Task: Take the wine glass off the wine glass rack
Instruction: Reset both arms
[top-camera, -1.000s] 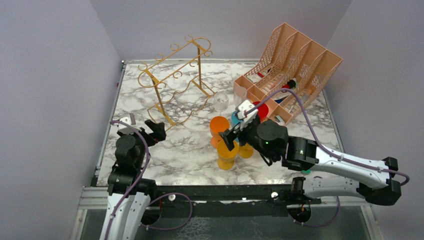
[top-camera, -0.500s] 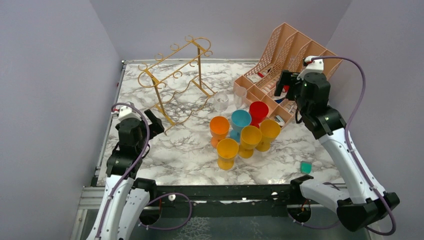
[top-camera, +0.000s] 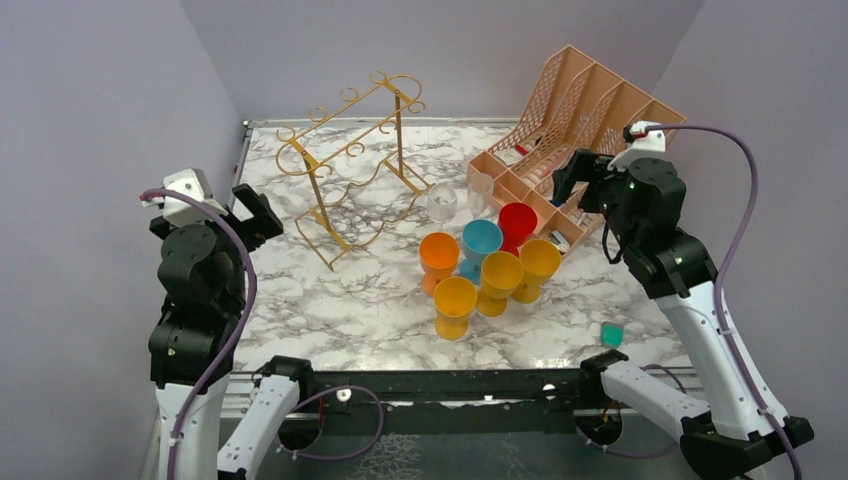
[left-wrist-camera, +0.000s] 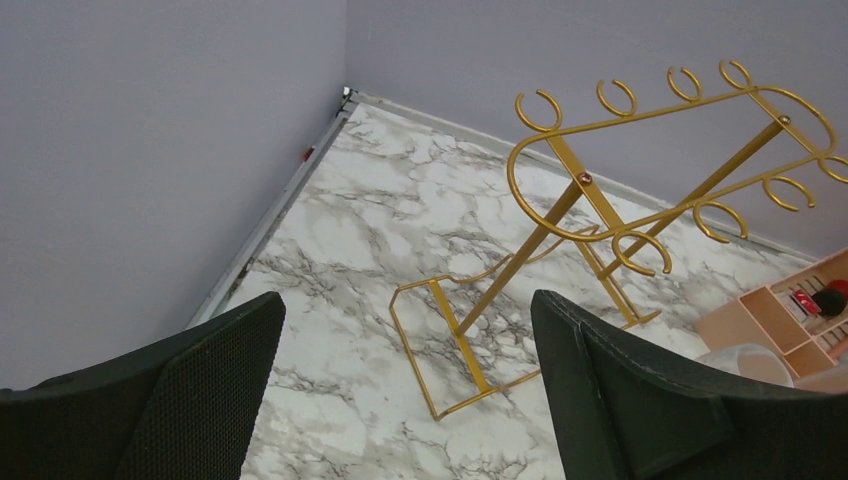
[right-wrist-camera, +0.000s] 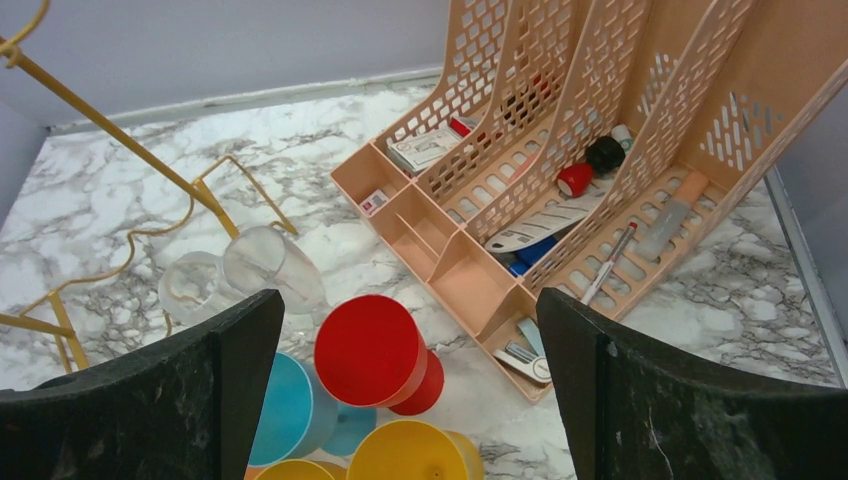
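The gold wire wine glass rack (top-camera: 350, 160) stands at the back left of the marble table (top-camera: 330, 300), and nothing hangs from its rails (left-wrist-camera: 600, 195). Several coloured wine glasses stand upright in a cluster mid-table: orange (top-camera: 438, 253), blue (top-camera: 481, 240), red (top-camera: 517, 221) and yellow (top-camera: 455, 299). My left gripper (top-camera: 255, 212) hangs open in the air left of the rack, holding nothing (left-wrist-camera: 405, 325). My right gripper (top-camera: 578, 180) is open and empty, raised to the right of the red glass (right-wrist-camera: 370, 350) and the blue glass (right-wrist-camera: 285, 410).
A peach lattice file organizer (top-camera: 590, 130) with pens and small items fills the back right. Two clear glasses (top-camera: 441, 203) (top-camera: 480, 187) stand between rack and organizer. A small teal object (top-camera: 612, 333) lies at the front right. Grey walls close in on three sides.
My right arm has left the glass cluster and swung up to the back right, still open. My left arm has risen and drawn back to the left, still open.
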